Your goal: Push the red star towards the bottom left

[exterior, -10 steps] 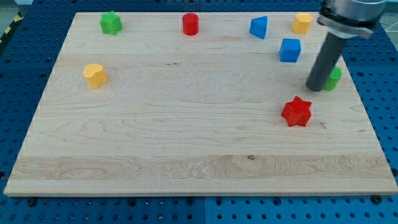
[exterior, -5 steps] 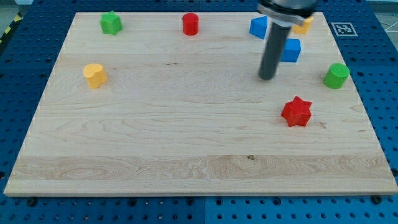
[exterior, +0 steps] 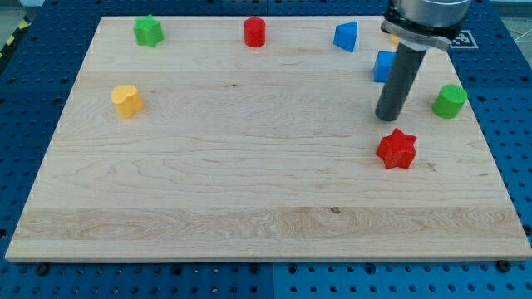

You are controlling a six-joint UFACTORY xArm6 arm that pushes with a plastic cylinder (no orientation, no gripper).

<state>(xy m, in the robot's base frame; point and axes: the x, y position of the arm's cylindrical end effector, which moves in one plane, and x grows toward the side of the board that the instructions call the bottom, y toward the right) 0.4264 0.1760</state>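
Honestly, no pincer here, so we'd nudge the light, slidey red star (exterior: 396, 149) with my tip (exterior: 386, 118) from its far-right side.

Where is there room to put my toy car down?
The board is bare along the view's bottom, and in the middle between the yellow block and the red star. It is crowded at the top right, around my tip and the blue cube.

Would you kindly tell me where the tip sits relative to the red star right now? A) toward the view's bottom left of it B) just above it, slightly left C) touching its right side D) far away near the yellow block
B: my tip stands just above the red star, slightly to its left, with a small gap between them.
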